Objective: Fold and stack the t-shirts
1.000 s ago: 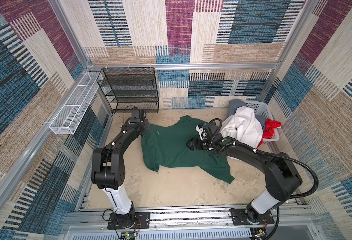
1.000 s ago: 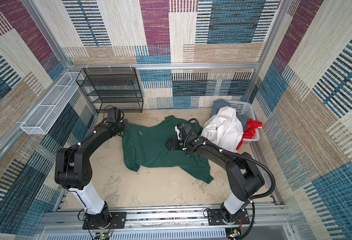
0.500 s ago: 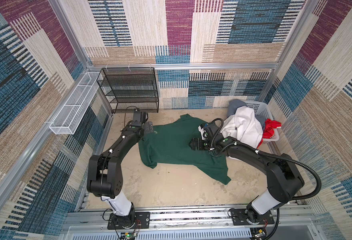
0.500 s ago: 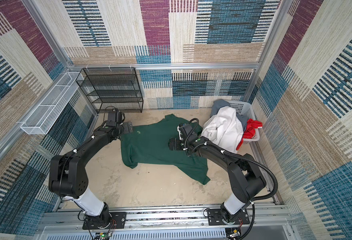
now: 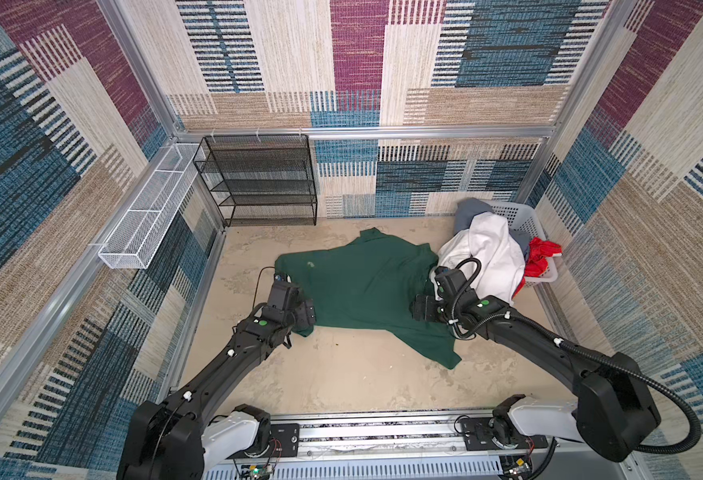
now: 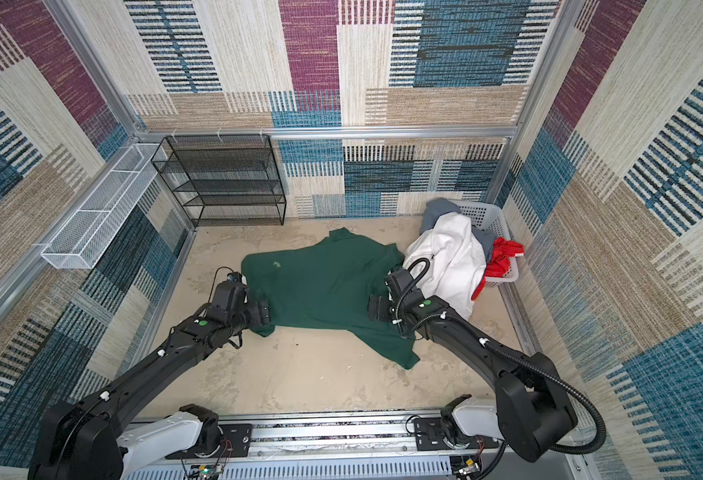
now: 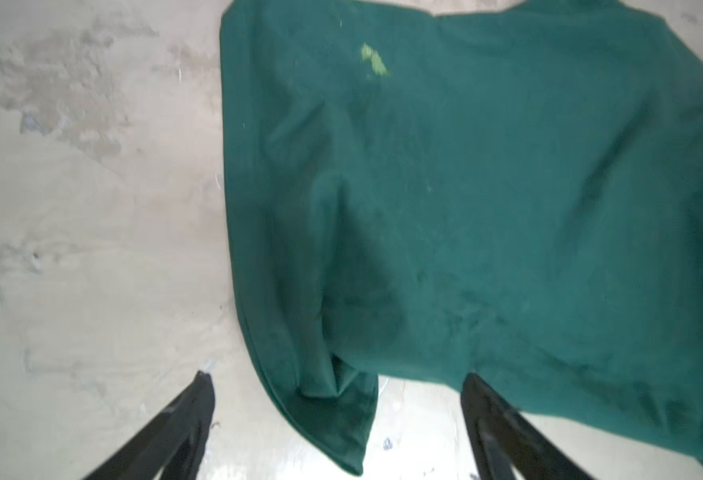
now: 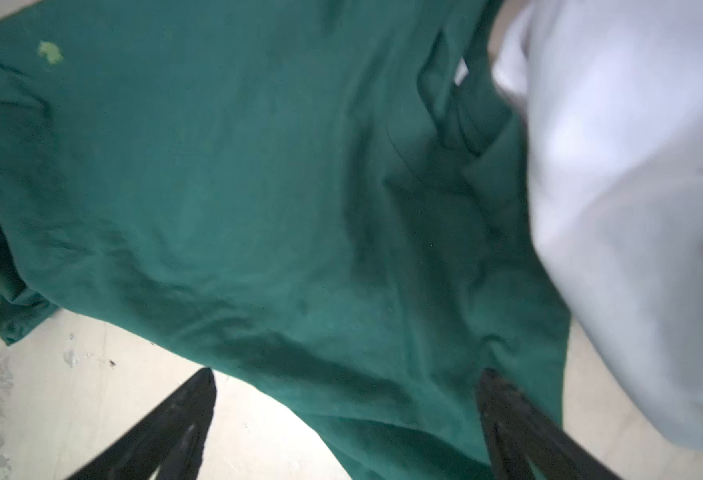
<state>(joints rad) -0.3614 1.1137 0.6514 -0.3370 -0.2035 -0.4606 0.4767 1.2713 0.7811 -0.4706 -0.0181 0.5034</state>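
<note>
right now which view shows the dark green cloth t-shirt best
Both top views: the dark green cloth t-shirt shows nearly whole, spread out. Left wrist view: a large part, with the left side; right wrist view: most of it, creased.

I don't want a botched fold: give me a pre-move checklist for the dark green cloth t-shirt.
1. Dark green cloth t-shirt flat: not ok, wrinkled and skewed.
2. Left gripper open: ok, shirt corner lies between the jaws, ungripped.
3. Right gripper open: ok.
4. Clear of white cloth t-shirt: not ok, edges appear to meet.
5. Bare beige tabletop in front: ok.
</note>
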